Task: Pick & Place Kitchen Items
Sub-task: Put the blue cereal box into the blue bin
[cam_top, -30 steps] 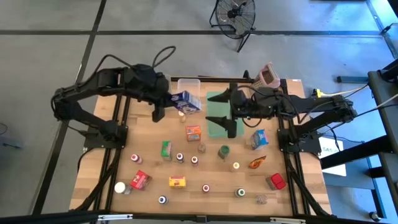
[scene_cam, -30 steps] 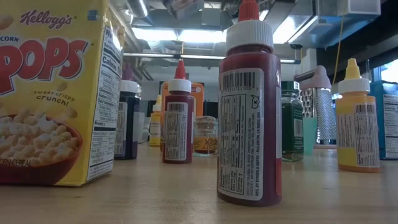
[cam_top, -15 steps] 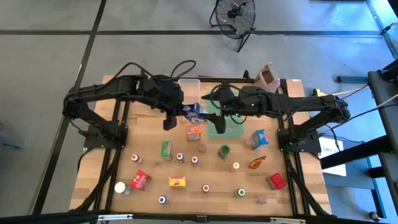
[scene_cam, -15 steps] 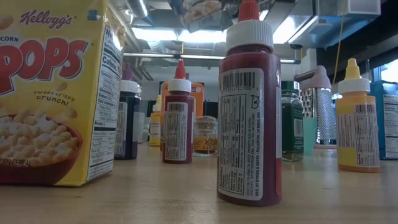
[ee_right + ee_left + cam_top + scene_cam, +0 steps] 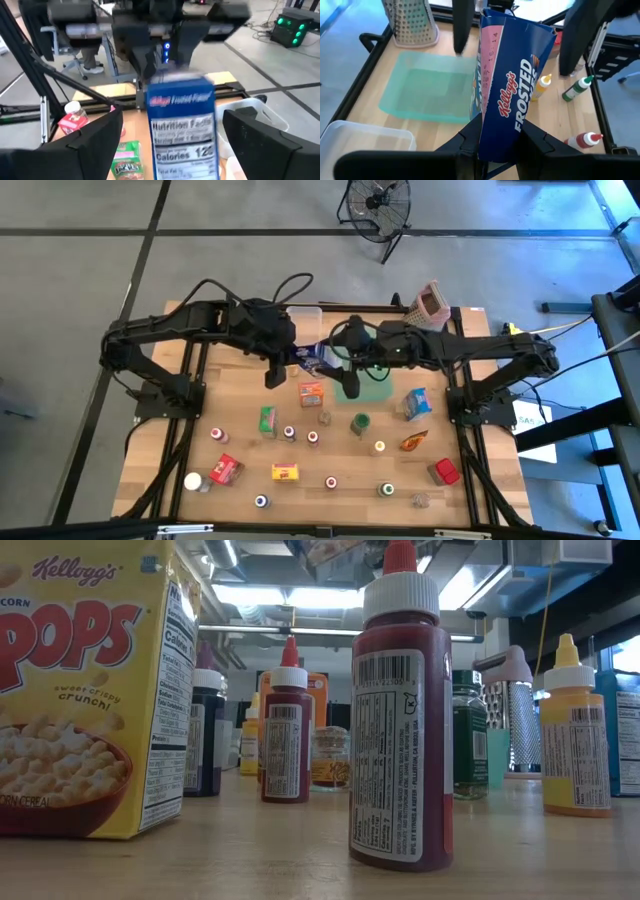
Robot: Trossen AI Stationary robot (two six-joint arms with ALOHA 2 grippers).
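Arms reach in from both sides and meet over the far middle of the tabletop [image 5: 240, 442]. From the left, the left end effector [image 5: 499, 131] comes in with its fingers pinching the upper end of a blue Frosted Flakes carton [image 5: 512, 95], held upright above the wood near the front edge of the flat green tray [image 5: 432, 92] and the clear bin [image 5: 367, 140]. From the right, the right arm stretches level across the tabletop; its right end effector [image 5: 167, 137] has its fingers spread wide on either side of the same carton, facing its nutrition panel, apart from it. From above, the carton sits between the two wrists, just behind an orange carton [image 5: 311, 392] standing on the wood. Behind the tray stands the box grater [image 5: 429, 302].
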